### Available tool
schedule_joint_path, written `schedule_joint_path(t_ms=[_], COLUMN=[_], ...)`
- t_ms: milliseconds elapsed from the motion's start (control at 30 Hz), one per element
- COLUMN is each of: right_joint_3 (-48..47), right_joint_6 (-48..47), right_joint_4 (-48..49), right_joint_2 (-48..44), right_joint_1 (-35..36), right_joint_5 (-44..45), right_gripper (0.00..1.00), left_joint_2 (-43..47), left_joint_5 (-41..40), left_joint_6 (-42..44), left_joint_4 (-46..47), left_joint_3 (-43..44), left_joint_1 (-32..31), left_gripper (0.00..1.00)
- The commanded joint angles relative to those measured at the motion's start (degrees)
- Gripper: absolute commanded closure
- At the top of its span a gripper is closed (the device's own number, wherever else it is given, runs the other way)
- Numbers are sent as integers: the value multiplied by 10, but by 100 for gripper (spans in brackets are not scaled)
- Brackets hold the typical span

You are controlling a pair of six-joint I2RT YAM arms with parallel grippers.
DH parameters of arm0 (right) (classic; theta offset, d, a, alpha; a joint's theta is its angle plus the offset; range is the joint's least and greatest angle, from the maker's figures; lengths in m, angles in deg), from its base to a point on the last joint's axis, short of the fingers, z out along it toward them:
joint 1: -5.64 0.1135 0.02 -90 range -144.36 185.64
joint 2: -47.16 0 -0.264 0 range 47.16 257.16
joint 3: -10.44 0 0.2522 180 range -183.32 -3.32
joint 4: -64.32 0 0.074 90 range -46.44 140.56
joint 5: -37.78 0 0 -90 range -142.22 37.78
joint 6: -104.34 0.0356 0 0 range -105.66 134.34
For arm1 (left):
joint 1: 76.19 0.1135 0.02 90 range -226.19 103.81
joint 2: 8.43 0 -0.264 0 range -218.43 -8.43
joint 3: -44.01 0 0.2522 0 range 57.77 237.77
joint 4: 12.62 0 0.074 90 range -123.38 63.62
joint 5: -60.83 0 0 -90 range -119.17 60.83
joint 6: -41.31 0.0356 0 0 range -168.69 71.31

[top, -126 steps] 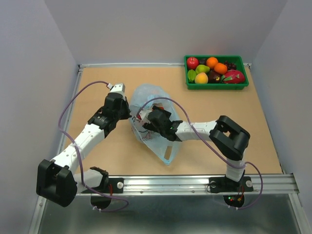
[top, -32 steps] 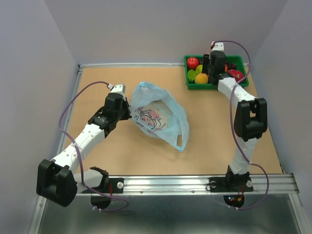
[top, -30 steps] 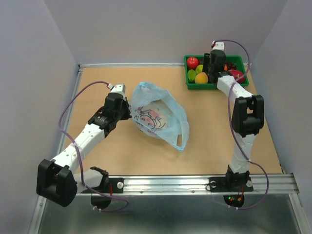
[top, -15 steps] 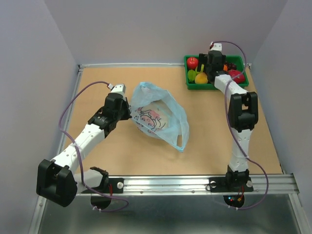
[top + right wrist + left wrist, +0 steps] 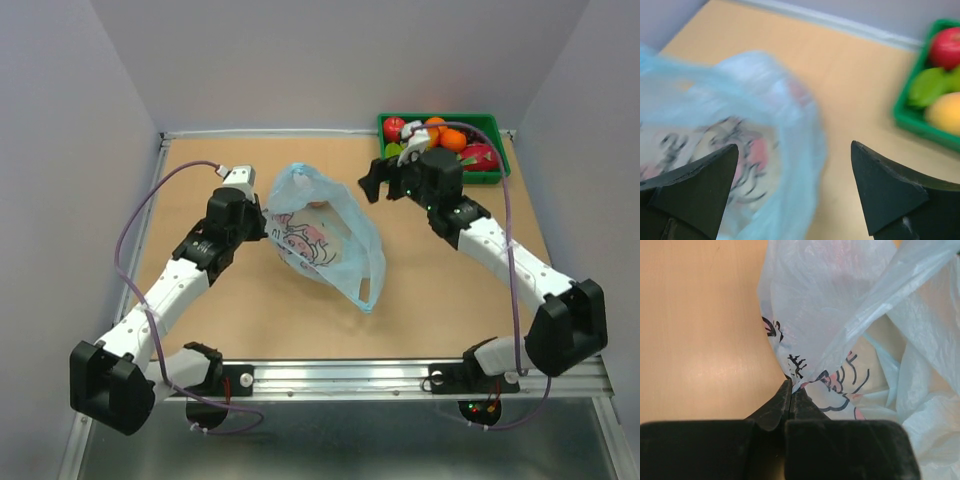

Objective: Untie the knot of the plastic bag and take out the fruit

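Observation:
The light blue plastic bag [image 5: 325, 240] with its pink-red cartoon print lies mid-table, its mouth loose and one handle loop [image 5: 366, 290] trailing toward the near edge. No tied knot shows. My left gripper [image 5: 263, 224] is shut on the bag's left edge; in the left wrist view the fingertips [image 5: 791, 390] pinch the film of the bag [image 5: 840, 315]. My right gripper [image 5: 373, 182] is open and empty, hovering just right of the bag's far end. In the right wrist view its spread gripper [image 5: 795, 170] frames the blurred bag [image 5: 740, 125]. I cannot tell whether fruit is inside the bag.
A green tray [image 5: 494, 124] at the far right corner holds several fruits, among them a red apple [image 5: 394, 126] and an orange [image 5: 436, 126]. The tray [image 5: 907, 120] also shows at the right edge of the right wrist view. Walls enclose the table on three sides.
My right arm has swung from over the green tray up and leftward toward the bag, gripper open. The left gripper stays shut on the bag and has shifted slightly.

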Motion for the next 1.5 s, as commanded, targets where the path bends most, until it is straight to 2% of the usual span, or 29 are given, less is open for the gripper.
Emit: schedule_joint_path(t_ms=[0,100,133,200,233,367,533,633,667,767,867,1033,1267,1367,1467], right_joint_3=[78,135,149,181,200,231,271,275,274,264,252,230,188,178,180], right_joint_6=[22,42,44,44,44,45,54,56,57,61,63,66,73,84,109], right_joint_4=[19,28,29,29,28,23,16,8,6,1,-4,-4,5,34,112], right_joint_2=[-63,-113,-150,-201,-215,-269,-299,-305,-305,-292,-260,-190,-82,-39,1], right_joint_1=[47,56,57,57,57,57,57,64,68,93,142,240,377,411,428], right_joint_5=[-35,-12,-4,3,10,4,-43,-91,-100,-128,-124,-92,-68,-63,-50], right_gripper=[3,3,3,3,3,3,3,5,5,7,7,8,12,12,11], left_joint_2=[6,-4,-7,-27,-34,-43,-12,34,46,95,155,219,314,327,328], left_joint_5=[-8,-49,-103,-135,-134,-159,-207,-268,-278,-303,-304,-262,-231,-230,-231], left_joint_6=[25,23,23,12,4,-45,-134,-221,-221,-295,-374,-435,-501,-508,-508], left_joint_4=[10,-28,-35,-60,-65,-66,-84,-114,-124,-156,-178,-205,-241,-252,-267], left_joint_3=[80,178,229,283,290,229,99,48,37,-11,-61,-122,-159,-166,-163], left_joint_1=[-4,-68,-143,-216,-264,-326,-328,-328,-328,-328,-328,-328,-328,-328,-329], left_gripper=[100,100,100,100,100,100,100,100,100,100,100,100,100,100,100])
